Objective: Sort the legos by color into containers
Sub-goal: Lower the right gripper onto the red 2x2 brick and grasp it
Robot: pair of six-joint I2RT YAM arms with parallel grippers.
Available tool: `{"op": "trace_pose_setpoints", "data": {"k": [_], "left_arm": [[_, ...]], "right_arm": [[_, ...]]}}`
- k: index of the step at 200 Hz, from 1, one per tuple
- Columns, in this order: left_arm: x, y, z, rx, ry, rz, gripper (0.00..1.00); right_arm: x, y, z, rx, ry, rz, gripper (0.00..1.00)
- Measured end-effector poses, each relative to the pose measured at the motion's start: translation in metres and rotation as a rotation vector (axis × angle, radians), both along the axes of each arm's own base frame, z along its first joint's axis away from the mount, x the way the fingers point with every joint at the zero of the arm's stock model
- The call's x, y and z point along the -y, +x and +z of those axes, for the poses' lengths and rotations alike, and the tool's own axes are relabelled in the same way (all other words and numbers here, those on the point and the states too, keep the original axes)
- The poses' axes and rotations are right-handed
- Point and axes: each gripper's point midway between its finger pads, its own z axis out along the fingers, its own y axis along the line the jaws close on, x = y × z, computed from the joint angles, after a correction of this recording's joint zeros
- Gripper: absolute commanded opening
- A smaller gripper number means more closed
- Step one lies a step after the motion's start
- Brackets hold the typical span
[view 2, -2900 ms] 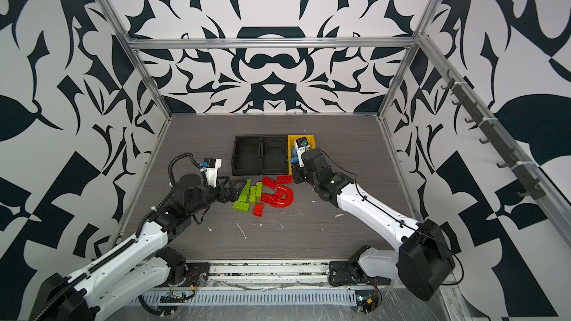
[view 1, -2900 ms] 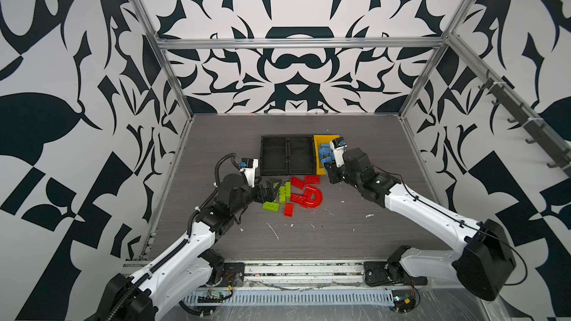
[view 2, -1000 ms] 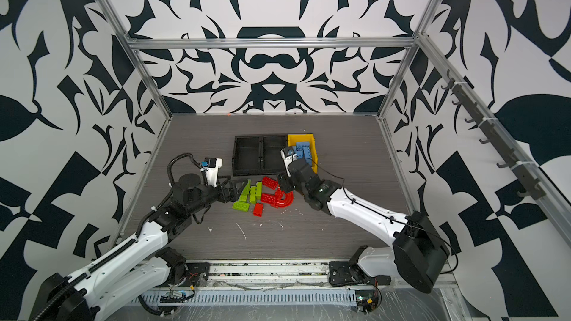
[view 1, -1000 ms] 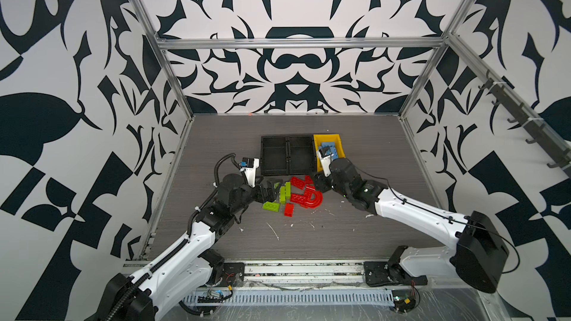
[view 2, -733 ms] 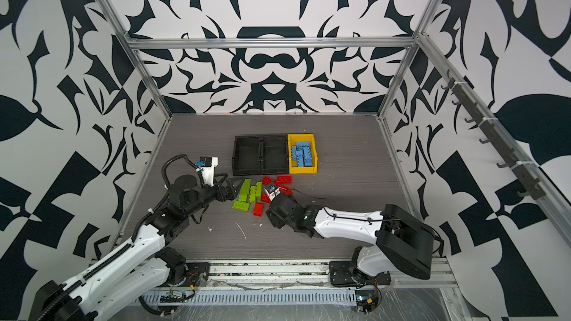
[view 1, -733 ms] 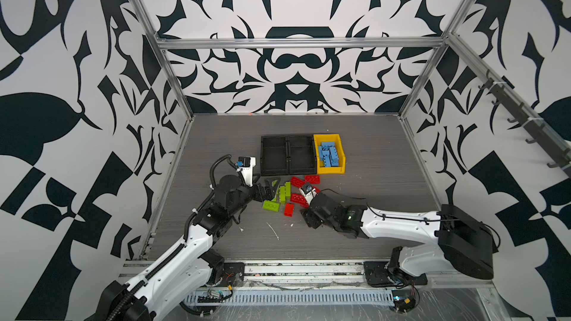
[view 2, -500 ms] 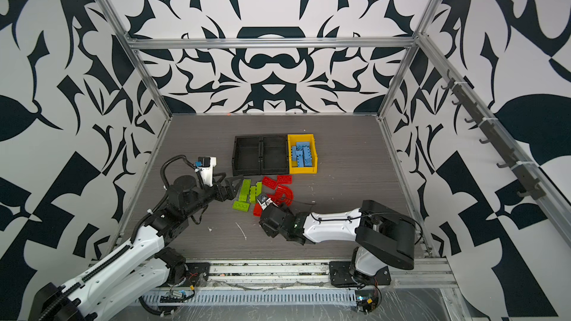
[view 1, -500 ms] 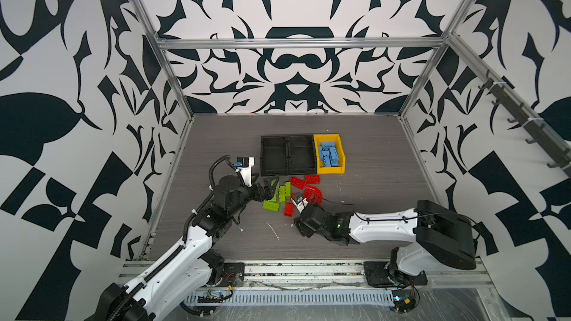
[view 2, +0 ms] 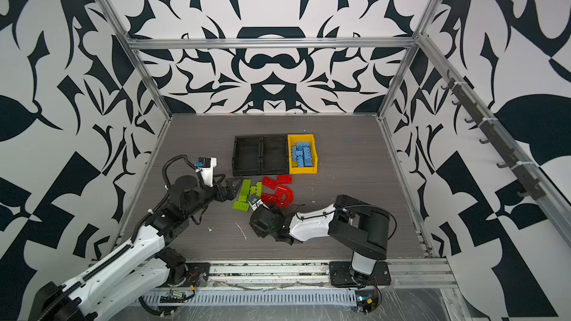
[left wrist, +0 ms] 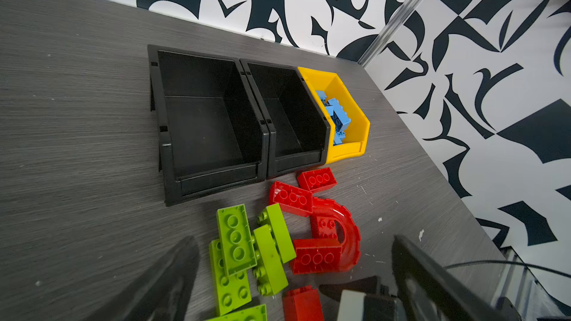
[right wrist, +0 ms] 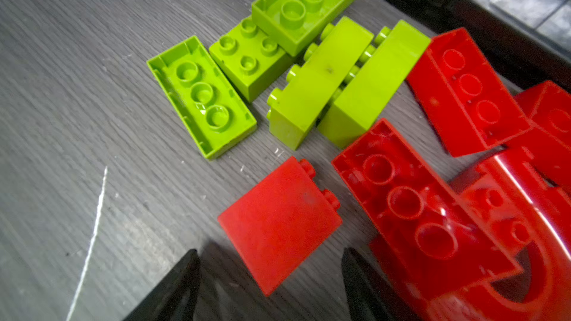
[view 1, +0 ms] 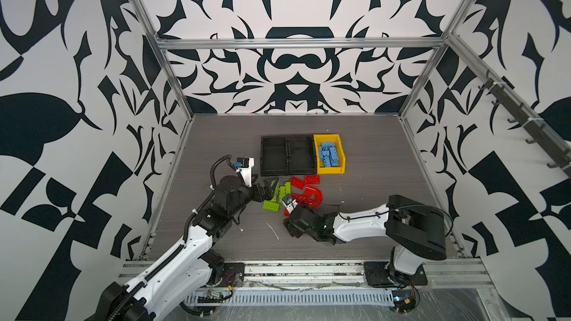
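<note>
White left arm reaches forward, left black gripper (view 1: 269, 187) jaws spread wide; white right arm lies low, pointing left, right black gripper (right wrist: 268, 257) jaws parted.

Robotics lab test cell.
Aluminium frame (view 1: 296, 43) holds black-and-white patterned wall panels (view 1: 61, 88) around a grey desk (view 1: 370, 155) carrying two robot arms (view 1: 191, 250).

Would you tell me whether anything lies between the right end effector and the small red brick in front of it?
Nothing visible does. The small red brick has its near corner between the open jaws of the right end effector. An upturned red brick sits close beside one finger and may crowd it.
</note>
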Motion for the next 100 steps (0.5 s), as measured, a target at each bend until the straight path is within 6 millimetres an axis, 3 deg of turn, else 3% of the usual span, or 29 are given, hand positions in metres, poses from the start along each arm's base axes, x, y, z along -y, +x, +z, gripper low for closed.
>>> {"op": "trace_pose_setpoints", "data": {"k": [74, 100], "left_arm": [[0.0, 0.0, -0.001, -0.003, 0.001, -0.001, 1.0], [0.0, 0.0, -0.001, -0.003, 0.002, -0.001, 1.0]], "right_arm": [[-0.015, 0.011, 0.001, 0.033, 0.015, -0.014, 0.77], [-0.018, 0.013, 0.002, 0.042, 0.019, -0.018, 0.72]]}}
